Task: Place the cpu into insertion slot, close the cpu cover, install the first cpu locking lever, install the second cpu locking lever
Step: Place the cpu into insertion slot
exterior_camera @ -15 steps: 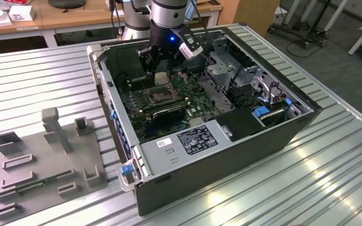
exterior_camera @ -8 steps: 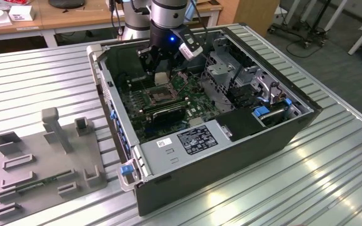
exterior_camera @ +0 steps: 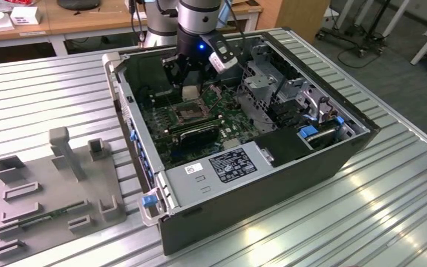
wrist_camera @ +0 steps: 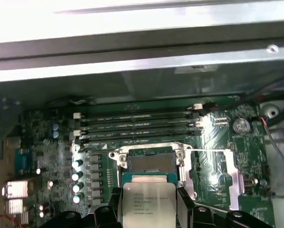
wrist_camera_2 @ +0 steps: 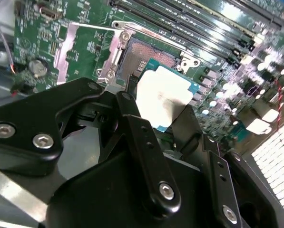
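My gripper (exterior_camera: 189, 88) hangs inside the open computer case, shut on the cpu (exterior_camera: 190, 93), a small flat square chip. In both wrist views the cpu (wrist_camera_2: 163, 95) (wrist_camera: 149, 204) is pinched between the black fingers (wrist_camera: 184, 204) by its edges. It hovers just above the insertion slot (wrist_camera_2: 144, 54) (wrist_camera: 151, 164), offset towards one side and apart from it. The slot (exterior_camera: 186, 115) is a bare square socket with a dark centre and silvery rim on the green board. The cpu cover (wrist_camera_2: 66, 45) (wrist_camera: 235, 175) stands swung open beside the socket, with a thin lever wire (wrist_camera_2: 92, 27) along it.
The case (exterior_camera: 273, 178) lies open on a slatted metal table (exterior_camera: 43, 94). Long memory slots (wrist_camera: 139, 124) run beside the socket. A drive cage (exterior_camera: 262, 83) and power supply (exterior_camera: 221, 164) crowd the exterior view's right. A grey fixture (exterior_camera: 50, 189) sits at the left.
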Robot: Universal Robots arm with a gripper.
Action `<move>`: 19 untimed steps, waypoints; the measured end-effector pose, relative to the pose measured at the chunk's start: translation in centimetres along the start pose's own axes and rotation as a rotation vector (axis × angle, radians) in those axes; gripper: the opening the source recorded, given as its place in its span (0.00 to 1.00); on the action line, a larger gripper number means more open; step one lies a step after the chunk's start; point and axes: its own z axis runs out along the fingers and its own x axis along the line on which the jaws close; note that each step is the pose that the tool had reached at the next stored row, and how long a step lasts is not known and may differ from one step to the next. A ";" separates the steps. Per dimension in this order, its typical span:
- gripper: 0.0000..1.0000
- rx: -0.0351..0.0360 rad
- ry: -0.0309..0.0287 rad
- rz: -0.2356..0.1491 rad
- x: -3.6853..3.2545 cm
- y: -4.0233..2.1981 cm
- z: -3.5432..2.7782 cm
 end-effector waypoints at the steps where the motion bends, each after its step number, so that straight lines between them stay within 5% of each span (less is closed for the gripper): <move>1: 0.54 -0.0002 -0.0016 0.018 0.00 0.00 0.02; 19: 0.54 -0.0054 -0.0325 0.362 -0.01 -0.04 0.46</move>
